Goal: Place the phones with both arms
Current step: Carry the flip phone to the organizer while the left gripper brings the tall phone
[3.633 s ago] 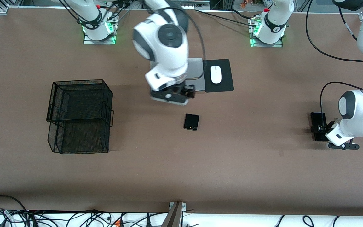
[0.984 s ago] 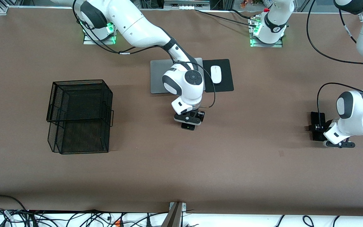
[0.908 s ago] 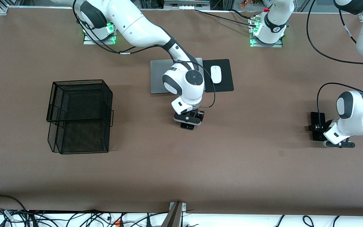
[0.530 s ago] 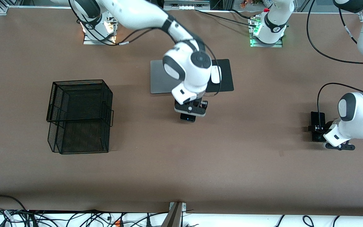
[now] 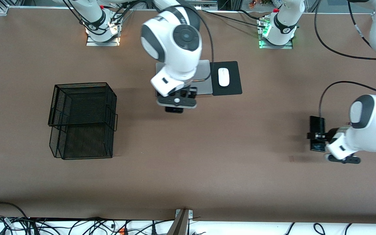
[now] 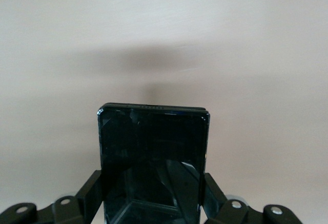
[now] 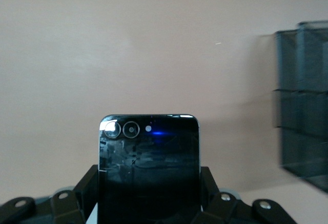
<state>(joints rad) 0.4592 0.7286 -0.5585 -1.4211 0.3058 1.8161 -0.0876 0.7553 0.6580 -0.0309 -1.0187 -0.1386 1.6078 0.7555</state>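
My right gripper [image 5: 176,103] is shut on the small black flip phone [image 5: 174,110] and holds it in the air, over the table just by the laptop's near edge. In the right wrist view the flip phone [image 7: 148,152], with two camera rings at its end, sits clamped between the fingers [image 7: 86,185]. My left gripper [image 5: 320,135] is shut on the long slim black slab phone [image 5: 316,125] and holds it above the table at the left arm's end. The left wrist view shows the slab phone [image 6: 152,147] gripped on both long sides, with its shadow on the table below.
A black wire mesh basket [image 5: 82,120] stands toward the right arm's end, also seen in the right wrist view as the basket [image 7: 305,106]. A silver laptop [image 5: 204,73] lies mid-table beside a white mouse [image 5: 223,77] on a black pad [image 5: 233,88].
The right gripper has lifted the flip phone off the table and carried it up and toward the basket's end. The left gripper has raised the slab phone and shifted it toward the table's middle.
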